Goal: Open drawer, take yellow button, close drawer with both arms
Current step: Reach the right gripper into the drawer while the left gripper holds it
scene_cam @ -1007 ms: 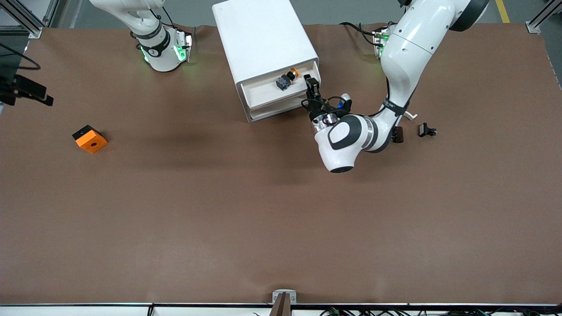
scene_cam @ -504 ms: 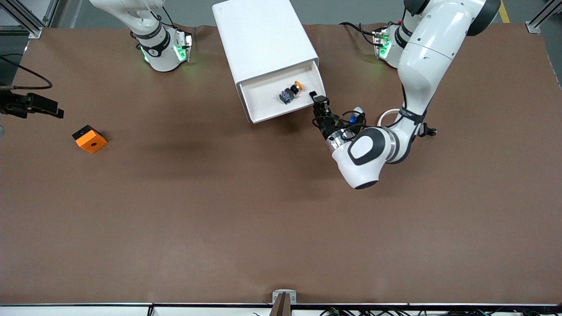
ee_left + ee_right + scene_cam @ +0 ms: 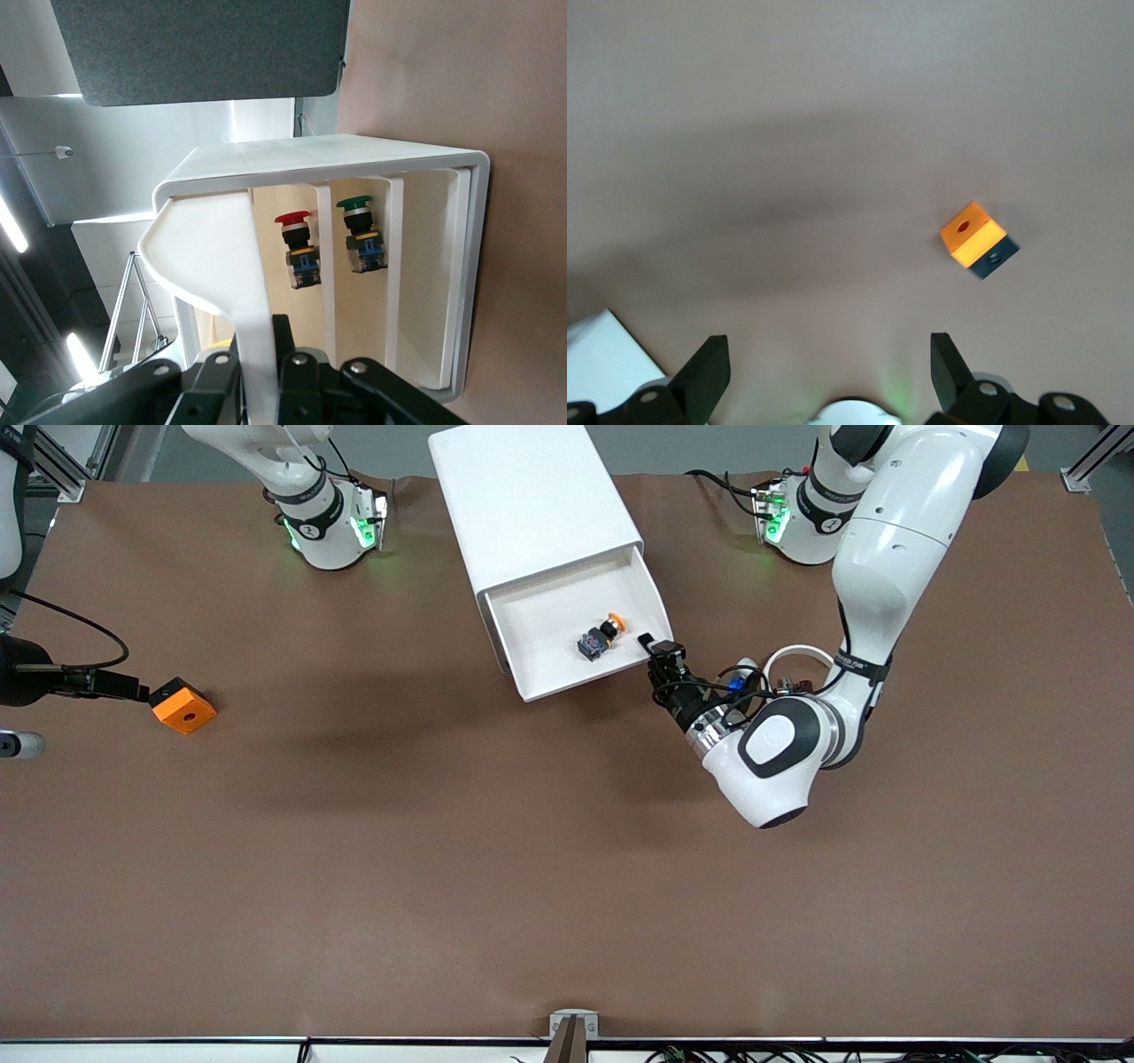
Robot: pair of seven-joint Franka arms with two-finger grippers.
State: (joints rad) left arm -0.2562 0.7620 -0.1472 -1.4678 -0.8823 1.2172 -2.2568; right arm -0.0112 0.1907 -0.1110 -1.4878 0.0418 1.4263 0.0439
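The white drawer (image 3: 547, 616) stands pulled far out of the white cabinet (image 3: 532, 496), toward the front camera. The button (image 3: 602, 635) lies inside it, orange cap and dark blue body, close to the corner toward the left arm's end. My left gripper (image 3: 656, 647) is shut on the drawer's front lip (image 3: 252, 292) at that corner; in the left wrist view its fingers (image 3: 285, 341) pinch the lip from both sides. My right gripper (image 3: 828, 354) is open and holds nothing, over the table at the right arm's end, beside the orange cube (image 3: 182, 706).
The orange cube (image 3: 973, 235) with a hole lies on the brown table. A white ring (image 3: 797, 657) and small dark parts lie by the left arm's forearm. A red-capped (image 3: 297, 248) and a green-capped button (image 3: 361, 235) show inside the cabinet's other compartments.
The left gripper has drawn the drawer farther out toward the front camera, and the button came along in it. The right gripper has come in over the table toward the orange cube.
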